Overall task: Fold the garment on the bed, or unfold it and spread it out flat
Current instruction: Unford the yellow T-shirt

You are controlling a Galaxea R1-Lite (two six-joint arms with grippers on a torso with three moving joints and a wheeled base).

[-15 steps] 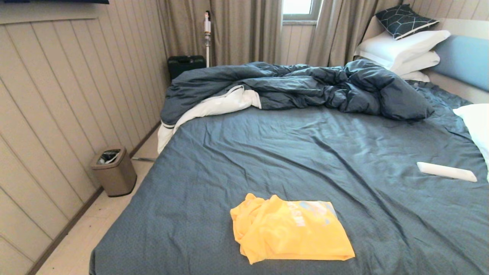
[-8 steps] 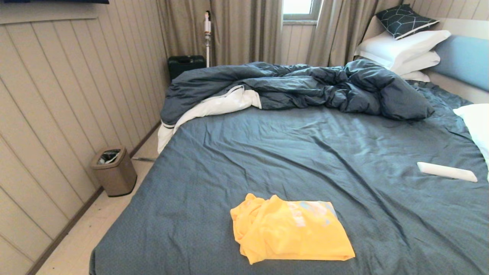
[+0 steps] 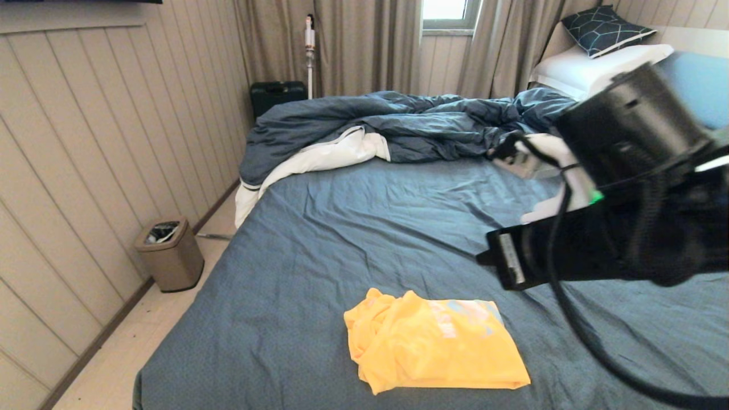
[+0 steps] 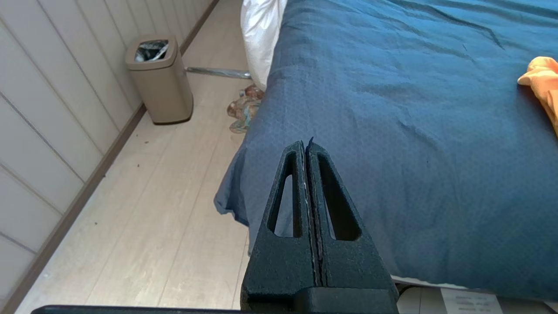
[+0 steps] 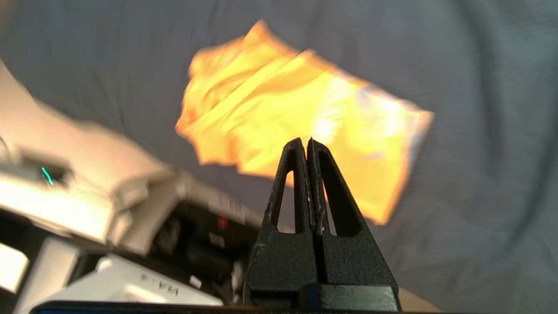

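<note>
Bed [image 3: 364,228] first: its wrinkled dark blue-grey sheet fills most of the head view, with a pale blue headboard [image 3: 703,85] at the far right. A rumpled dark blue duvet [image 3: 398,125] with a white underside lies bunched across the far end, and white pillows [image 3: 586,68] are stacked in the corner with a dark patterned cushion [image 3: 603,28] on top. Beige curtains [image 3: 364,45] hang behind the bed. The right arm [image 3: 621,188] reaches across the right side of the head view, above the sheet. The yellow T-shirt [image 3: 435,347] lies crumpled and partly folded on the near part of the bed, touched by nothing, a faint pale print showing through it. A tan waste bin [image 3: 170,255] stands on the floor by the panelled wall. The right gripper [image 5: 305,146] hovers over the sheet near the T-shirt, fingers pressed together and empty. The left gripper [image 4: 305,148] sits low by the bed's near left corner, fingers likewise pressed together, holding nothing.
</note>
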